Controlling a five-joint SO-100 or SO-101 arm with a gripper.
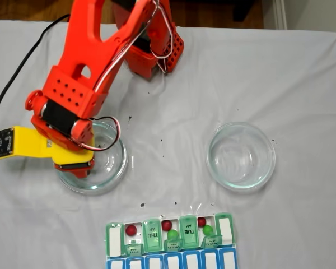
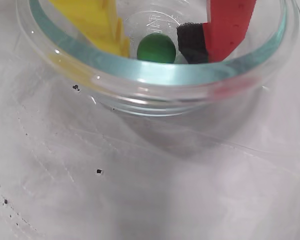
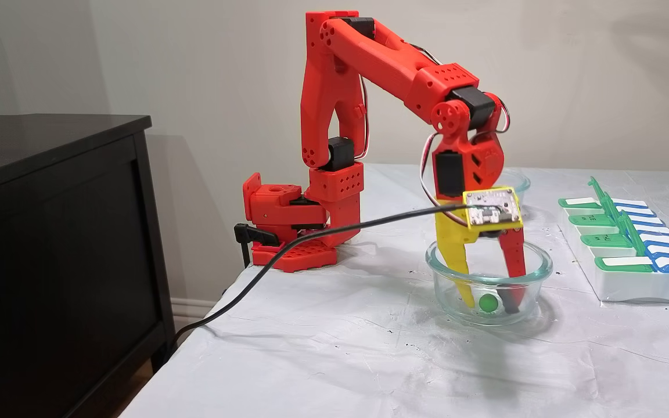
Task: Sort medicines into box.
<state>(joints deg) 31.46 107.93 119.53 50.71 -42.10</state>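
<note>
One green pill (image 2: 156,48) lies on the bottom of a clear glass bowl (image 2: 155,75). My gripper (image 2: 158,46) reaches down into this bowl and is open. Its yellow finger (image 2: 97,25) stands left of the pill and its red finger with a black pad (image 2: 192,44) stands right, very close. In a fixed view the pill (image 3: 488,302) sits between the fingertips of the gripper (image 3: 490,303) with small gaps. The box (image 1: 151,235) lies at the front table edge, some lids open, holding three red pills (image 1: 131,229) and two green pills (image 1: 172,234).
A second glass bowl (image 1: 241,156) stands to the right of the first bowl (image 1: 116,168). The arm's base (image 1: 154,53) is at the back of the white-covered table. A black cable (image 3: 311,238) runs off the left side. A dark cabinet (image 3: 50,232) stands beside the table.
</note>
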